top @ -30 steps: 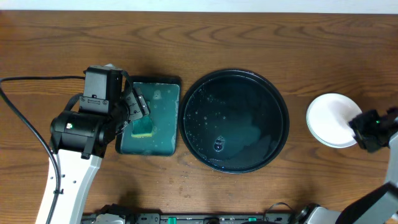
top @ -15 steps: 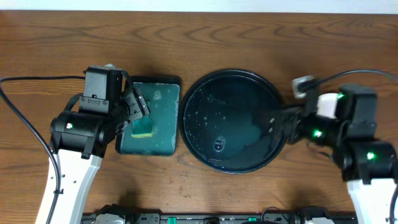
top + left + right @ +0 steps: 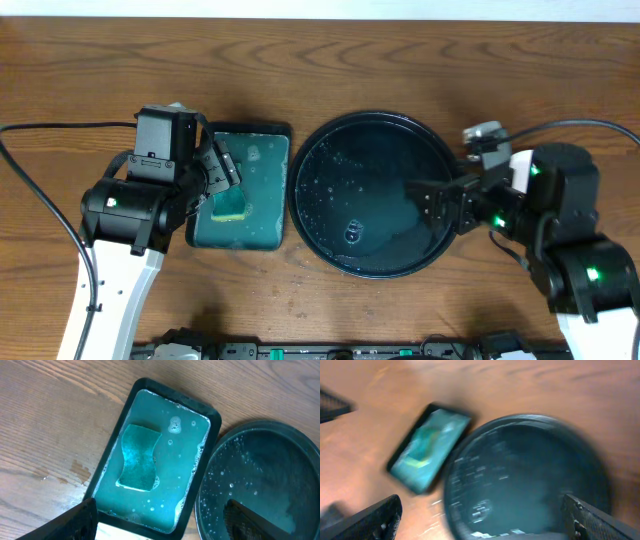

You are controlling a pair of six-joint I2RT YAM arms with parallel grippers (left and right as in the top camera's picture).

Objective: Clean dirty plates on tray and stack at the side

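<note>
Wooden tabletop: one round glossy black tray, one rectangular dark-green tray adjacent; left wrist view shows its one teal sponge sharpest; left jaws, right jaws wide.

On the tabletop the round tray lies in the middle, with the smaller tray just beside it on the left. 1 sponge lies in the smaller tray.
</note>
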